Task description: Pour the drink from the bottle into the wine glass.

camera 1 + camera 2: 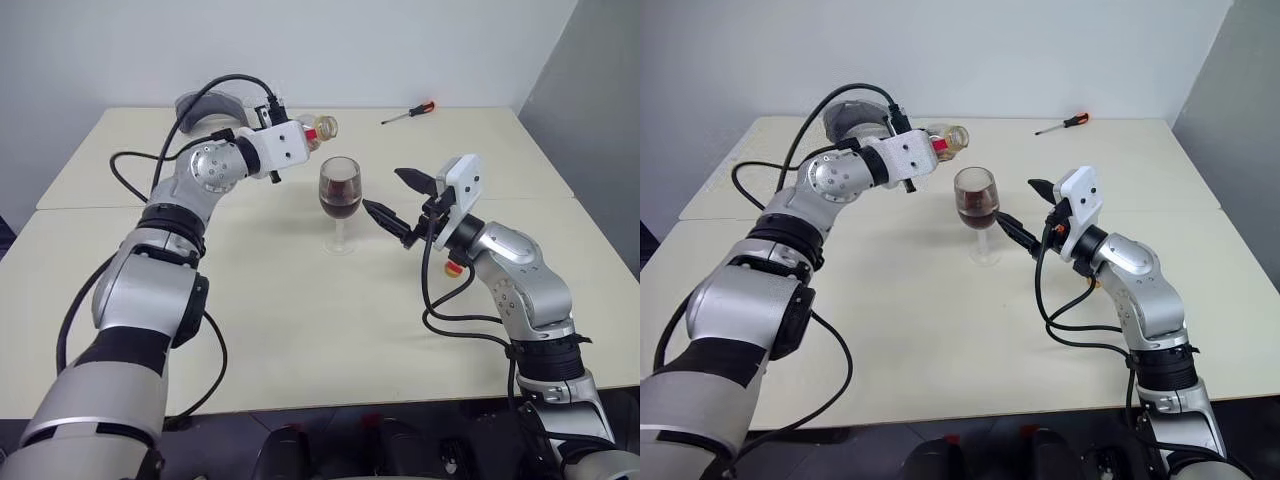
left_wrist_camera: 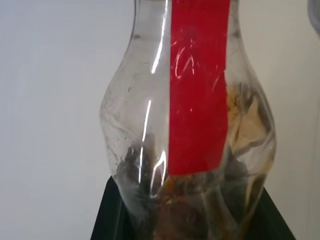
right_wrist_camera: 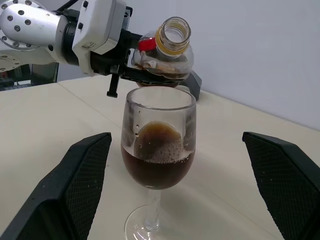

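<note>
Half-full wine glass point(image 1: 340, 200) with dark drink point(image 3: 157, 170), centre frame. Above, upper centre: emptied bottle point(image 1: 320, 128) clamped in left gripper point(image 3: 131, 70). Right of glass: right gripper point(image 1: 398, 203), jaws spread wide, holding nothing.

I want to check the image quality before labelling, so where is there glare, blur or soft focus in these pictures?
Left wrist view: the bottle sits very close, with bright glare streaks on its plastic and red label. Right wrist view: the wine glass is sharp, with foam visible on the drink; the right hand's fingers are slightly soft. Left eye view: even light, with a faint shadow under the glass.
</note>
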Robot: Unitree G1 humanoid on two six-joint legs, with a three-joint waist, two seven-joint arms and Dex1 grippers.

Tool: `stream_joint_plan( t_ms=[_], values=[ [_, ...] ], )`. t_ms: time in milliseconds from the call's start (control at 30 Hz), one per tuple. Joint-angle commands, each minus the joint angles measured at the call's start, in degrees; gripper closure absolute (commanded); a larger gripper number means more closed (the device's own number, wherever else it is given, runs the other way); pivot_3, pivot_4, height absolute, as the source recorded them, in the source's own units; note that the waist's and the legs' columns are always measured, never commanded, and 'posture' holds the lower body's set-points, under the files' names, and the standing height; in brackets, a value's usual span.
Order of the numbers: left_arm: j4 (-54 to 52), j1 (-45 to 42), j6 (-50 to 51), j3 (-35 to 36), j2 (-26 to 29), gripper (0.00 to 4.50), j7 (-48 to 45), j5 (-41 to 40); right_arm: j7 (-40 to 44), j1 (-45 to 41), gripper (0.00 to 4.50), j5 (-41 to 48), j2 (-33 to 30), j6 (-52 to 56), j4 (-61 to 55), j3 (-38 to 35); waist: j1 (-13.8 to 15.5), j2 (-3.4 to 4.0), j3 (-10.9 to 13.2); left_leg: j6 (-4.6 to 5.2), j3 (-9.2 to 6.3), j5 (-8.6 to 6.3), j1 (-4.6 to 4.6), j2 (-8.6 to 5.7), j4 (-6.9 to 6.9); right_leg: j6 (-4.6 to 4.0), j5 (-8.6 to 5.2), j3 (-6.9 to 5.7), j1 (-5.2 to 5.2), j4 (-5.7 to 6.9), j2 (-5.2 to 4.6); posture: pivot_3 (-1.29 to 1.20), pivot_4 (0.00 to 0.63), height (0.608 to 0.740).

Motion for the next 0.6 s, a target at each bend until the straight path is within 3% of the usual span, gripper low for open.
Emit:
stream_joint_plan(
  t_ms=[33,333,600],
  values=[
    [-4.1,-0.3,3.9,5.4,-0.1,3.46,-2.1,-6.5,0.5,0.0,0.0,1.2,-0.1,0.2,-3.2,-0.5,-0.1,0.0,0.0,0.0,-0.01,0.0,0.0,0.01,0.0,0.0,0.0,0.0,0.0,0.01,0.0,0.0,0.15,0.74],
    [-14.0,7.4,15.8,13.3,-0.7,3.46,-2.7,-15.7,2.6,1.1,0.0,4.9,-1.7,3.5,-8.3,-1.0,-0.2,0.0,0.0,0.0,-0.19,0.0,0.02,0.08,0.01,0.0,0.0,0.06,0.01,0.03,-0.01,0.0,0.15,0.74],
    [-33.5,22.2,32.0,22.3,-1.6,3.46,5.7,-23.9,2.3,4.9,0.0,12.1,-3.5,10.2,-17.9,-2.1,-0.6,0.0,0.0,0.0,-0.54,0.0,-0.01,0.19,0.02,0.0,0.0,0.08,0.03,0.06,-0.3,0.0,0.15,0.74]
  ],
)
